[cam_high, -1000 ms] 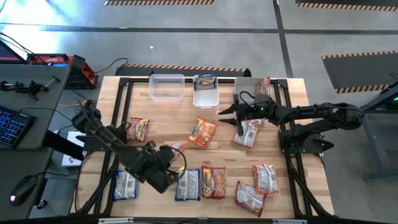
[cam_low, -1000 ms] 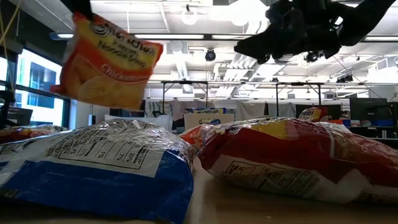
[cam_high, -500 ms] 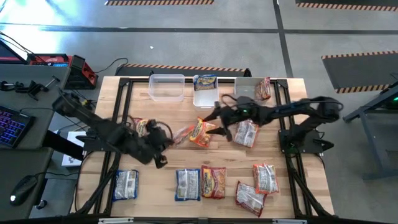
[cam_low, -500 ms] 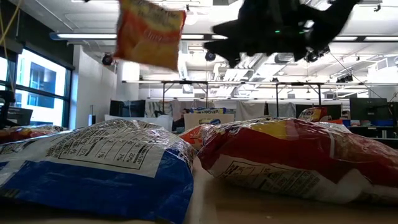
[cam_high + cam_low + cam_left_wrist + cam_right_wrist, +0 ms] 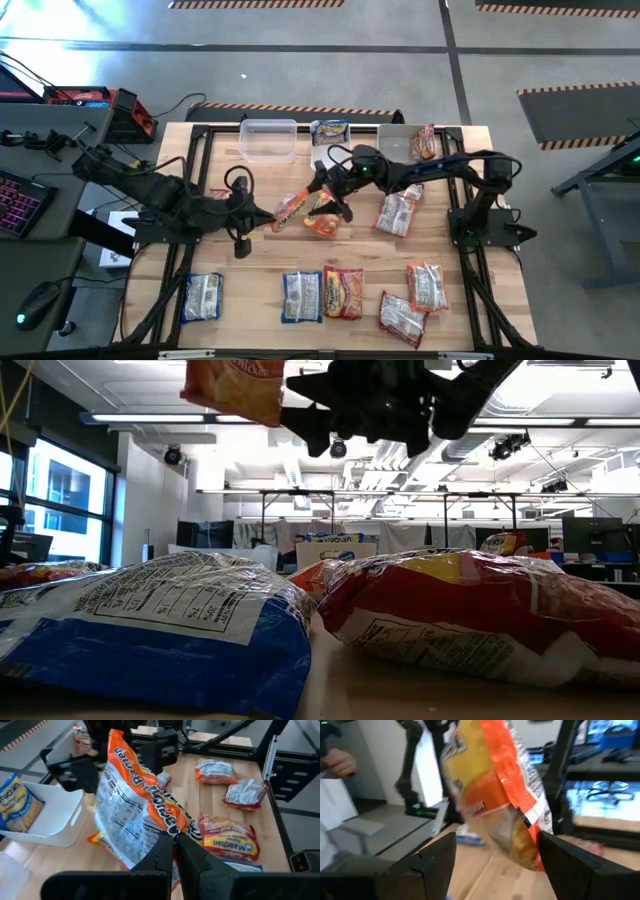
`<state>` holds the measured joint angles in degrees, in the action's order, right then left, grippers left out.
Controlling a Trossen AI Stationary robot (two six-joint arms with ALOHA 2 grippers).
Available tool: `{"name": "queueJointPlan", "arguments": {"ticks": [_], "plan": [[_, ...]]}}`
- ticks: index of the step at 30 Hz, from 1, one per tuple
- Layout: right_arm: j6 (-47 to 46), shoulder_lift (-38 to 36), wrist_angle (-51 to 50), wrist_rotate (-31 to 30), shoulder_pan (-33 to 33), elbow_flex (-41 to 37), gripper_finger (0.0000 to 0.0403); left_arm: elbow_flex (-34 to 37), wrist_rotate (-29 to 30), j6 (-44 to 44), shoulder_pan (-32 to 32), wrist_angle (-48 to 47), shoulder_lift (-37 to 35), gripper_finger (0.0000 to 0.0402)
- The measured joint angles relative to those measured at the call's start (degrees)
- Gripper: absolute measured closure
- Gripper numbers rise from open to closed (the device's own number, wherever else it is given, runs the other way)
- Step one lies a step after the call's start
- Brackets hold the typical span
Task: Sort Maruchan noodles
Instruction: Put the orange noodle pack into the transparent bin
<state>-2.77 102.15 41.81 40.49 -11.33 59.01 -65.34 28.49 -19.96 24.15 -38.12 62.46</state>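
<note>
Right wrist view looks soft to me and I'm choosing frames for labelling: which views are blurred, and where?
Right wrist view: the held orange packet is motion-smeared, background soft. Left wrist view: same packet sharp, print readable. Low view: near packets sharp, right claw a dark silhouette against ceiling lights.

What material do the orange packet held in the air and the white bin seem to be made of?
Orange packet, held by the left pincer: seemingly thin glossy plastic film; it crinkles and reflects light, with printed text. White bin: probably rigid, smooth, opaque plastic, with even walls and rounded corners. The open right pincer is close to the packet.
</note>
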Motion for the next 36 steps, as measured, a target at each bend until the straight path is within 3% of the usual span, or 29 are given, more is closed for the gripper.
{"name": "queueJointPlan", "arguments": {"ticks": [3,9,28,32,36], "plan": [[1.4,0.2,0.6,-1.3,-0.4,1.0,0.0143,0.0,-1.0,1.1,-0.3,0.8,0.0,0.0401],[1.3,0.2,0.9,4.0,-2.6,1.1,0.0143,0.0,-0.5,1.1,-0.6,0.8,0.1,0.0401],[2.6,-0.5,-0.1,9.5,-6.1,1.1,0.0143,0.0,0.0,0.6,-1.8,0.6,0.1,0.0401],[2.8,-0.5,-0.1,9.4,-4.4,1.1,0.0143,0.0,-1.7,2.1,-3.5,1.5,0.1,0.0401],[2.8,-0.5,0.0,4.2,-3.2,1.1,0.0143,0.0,-4.7,4.1,-5.4,4.7,0.1,0.0401]]}}
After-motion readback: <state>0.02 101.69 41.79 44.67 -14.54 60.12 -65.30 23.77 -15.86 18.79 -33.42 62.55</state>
